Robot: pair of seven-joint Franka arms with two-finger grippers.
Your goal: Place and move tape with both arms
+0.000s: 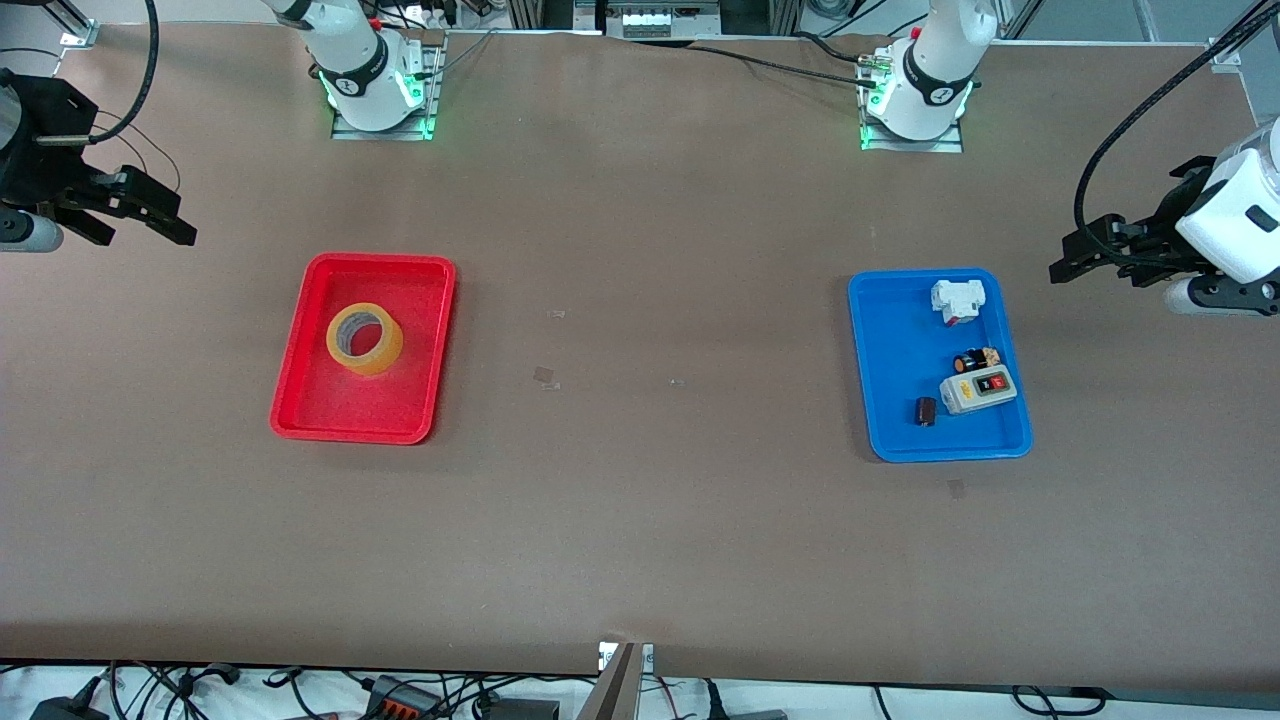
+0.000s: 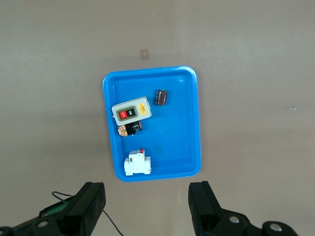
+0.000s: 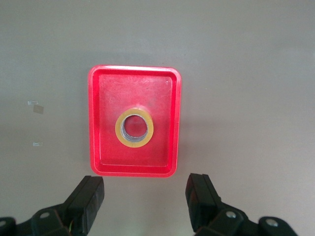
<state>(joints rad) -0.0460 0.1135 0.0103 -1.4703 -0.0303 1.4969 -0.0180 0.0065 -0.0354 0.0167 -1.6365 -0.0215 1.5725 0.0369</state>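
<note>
Tape point(image 1: 364, 339) lies flat in the red tray point(image 1: 310, 400) toward the right arm's end of the counter point(image 1: 640, 520). A blue tray point(image 1: 890, 350) toward the left arm's end holds a switch box point(image 1: 978, 391) and small parts. The right tool point(image 1: 120, 205) hangs wide open and empty over bare counter beside the red tray; the left tool point(image 1: 1085, 255), likewise open and empty, hangs beside the blue tray.

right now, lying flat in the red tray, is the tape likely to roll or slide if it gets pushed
The tape lies flat on its side in the red tray, so it would probably slide, not roll. The tray wall should stop it. Its wide hollow core suggests it is light for its size and fairly stiff. Both the right end effector and the left end effector are open, well clear.
</note>
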